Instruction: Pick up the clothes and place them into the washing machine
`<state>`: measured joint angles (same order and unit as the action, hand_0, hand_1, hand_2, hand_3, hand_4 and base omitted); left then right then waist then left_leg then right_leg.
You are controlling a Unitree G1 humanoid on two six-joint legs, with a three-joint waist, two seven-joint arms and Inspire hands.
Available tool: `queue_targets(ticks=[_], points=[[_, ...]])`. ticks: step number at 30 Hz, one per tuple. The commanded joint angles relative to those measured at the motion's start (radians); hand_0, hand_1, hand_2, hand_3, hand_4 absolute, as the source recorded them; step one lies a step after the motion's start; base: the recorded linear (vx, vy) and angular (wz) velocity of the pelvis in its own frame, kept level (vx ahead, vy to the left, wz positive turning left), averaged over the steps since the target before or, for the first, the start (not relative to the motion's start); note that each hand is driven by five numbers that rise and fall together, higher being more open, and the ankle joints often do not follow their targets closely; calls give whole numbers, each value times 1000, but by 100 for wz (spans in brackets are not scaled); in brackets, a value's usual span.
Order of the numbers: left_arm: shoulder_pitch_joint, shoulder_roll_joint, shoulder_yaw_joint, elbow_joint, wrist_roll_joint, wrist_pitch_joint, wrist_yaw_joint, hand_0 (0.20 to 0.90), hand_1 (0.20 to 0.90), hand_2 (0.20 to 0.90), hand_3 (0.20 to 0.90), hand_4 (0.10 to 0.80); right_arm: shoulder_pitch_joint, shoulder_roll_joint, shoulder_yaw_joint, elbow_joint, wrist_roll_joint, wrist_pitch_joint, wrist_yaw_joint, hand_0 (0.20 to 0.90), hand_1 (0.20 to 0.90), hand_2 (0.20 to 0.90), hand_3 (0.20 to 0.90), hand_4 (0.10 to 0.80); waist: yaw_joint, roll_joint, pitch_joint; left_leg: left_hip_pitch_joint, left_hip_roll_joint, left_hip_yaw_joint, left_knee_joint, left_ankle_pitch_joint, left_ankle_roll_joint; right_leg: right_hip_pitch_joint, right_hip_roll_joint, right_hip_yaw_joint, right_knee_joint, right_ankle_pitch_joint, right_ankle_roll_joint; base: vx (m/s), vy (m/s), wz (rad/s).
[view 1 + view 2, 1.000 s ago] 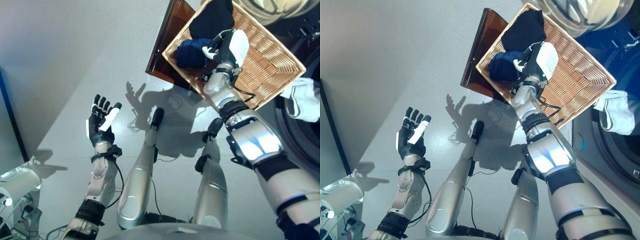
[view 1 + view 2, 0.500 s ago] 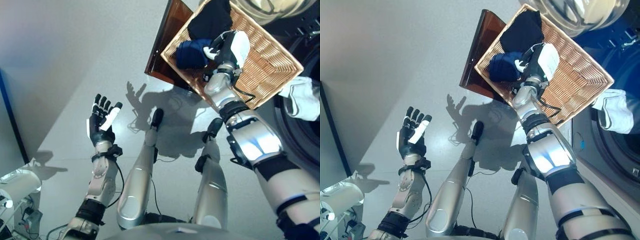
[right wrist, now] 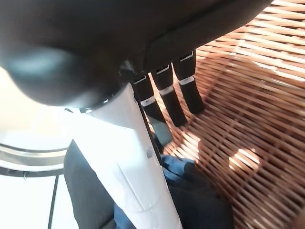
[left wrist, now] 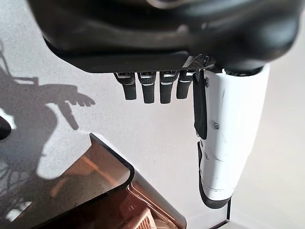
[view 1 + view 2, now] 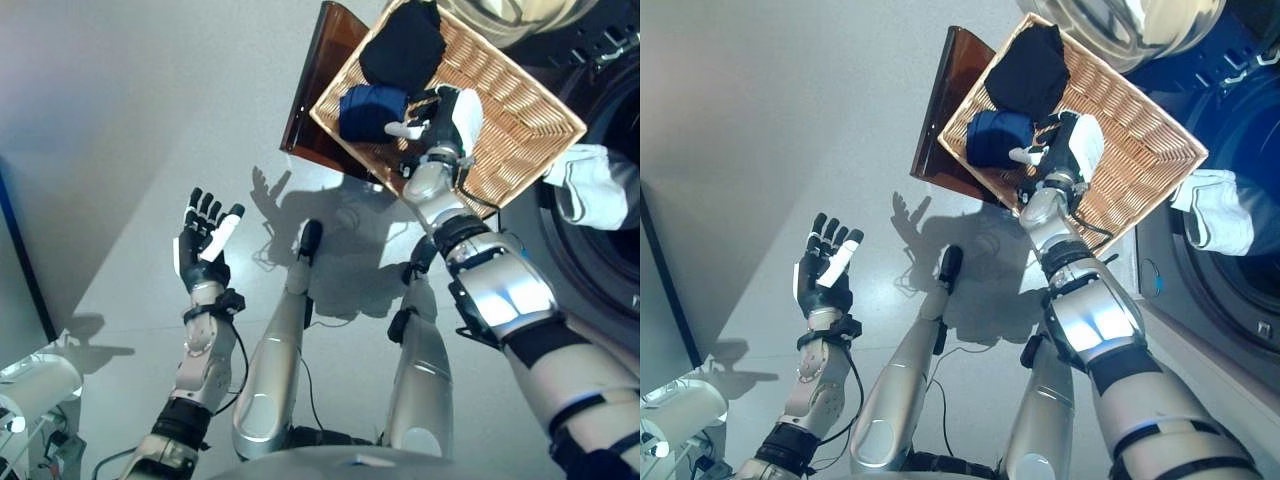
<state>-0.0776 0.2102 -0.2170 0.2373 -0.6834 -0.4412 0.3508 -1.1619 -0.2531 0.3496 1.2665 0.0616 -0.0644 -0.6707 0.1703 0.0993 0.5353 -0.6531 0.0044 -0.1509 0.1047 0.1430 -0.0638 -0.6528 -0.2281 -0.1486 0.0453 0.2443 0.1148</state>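
Observation:
A wicker basket (image 5: 530,110) stands on a brown tinted board in front of me. A black cloth (image 5: 400,45) lies in its far corner, with a rolled blue cloth (image 5: 370,108) next to it. My right hand (image 5: 440,105) hovers open inside the basket, its white-covered thumb beside the blue cloth. In the right wrist view the straight fingers (image 3: 178,93) reach over bare wicker, and the blue cloth (image 3: 190,191) lies by the thumb. A white cloth (image 5: 1210,205) hangs over the rim of the washing machine (image 5: 1230,300). My left hand (image 5: 205,240) is held open above the floor, empty.
A brown tinted board (image 5: 320,90) lies under the basket's left edge and shows in the left wrist view (image 4: 109,191). The washing machine's round door (image 5: 520,15) stands open at the top right. Grey floor (image 5: 130,130) stretches to the left.
The basket and the washing machine have shifted slightly left in view. My right hand has sunk slightly in the basket beside the blue cloth. The left hand has not moved.

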Motion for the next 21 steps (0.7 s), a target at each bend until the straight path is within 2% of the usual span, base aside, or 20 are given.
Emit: queue_targets(ticks=[1, 10, 21], points=[[43, 58, 38, -103, 11, -53, 14, 900, 900, 900, 900, 800, -4, 32, 20, -96, 39, -70, 7, 900, 900, 900, 900, 800, 16, -2, -15, 20, -1, 36, -63, -4, -22, 40, -50, 58, 149, -207, 42, 0, 0, 0], [40, 63, 49, -103, 16, -47, 24, 900, 900, 900, 900, 800, 33, 106, 33, -144, 66, -81, 43, 900, 900, 900, 900, 800, 17, -12, -15, 17, 2, 36, -60, -3, -23, 43, -46, 54, 146, -203, 39, 0, 0, 0], [40, 65, 51, -102, 25, -43, 32, 900, 900, 900, 900, 800, 34, 148, 46, -167, 80, -84, 64, 900, 900, 900, 900, 800, 28, -13, -15, 2, 3, 30, -68, 5, -25, 36, -47, 45, 139, -200, 41, 0, 0, 0]])
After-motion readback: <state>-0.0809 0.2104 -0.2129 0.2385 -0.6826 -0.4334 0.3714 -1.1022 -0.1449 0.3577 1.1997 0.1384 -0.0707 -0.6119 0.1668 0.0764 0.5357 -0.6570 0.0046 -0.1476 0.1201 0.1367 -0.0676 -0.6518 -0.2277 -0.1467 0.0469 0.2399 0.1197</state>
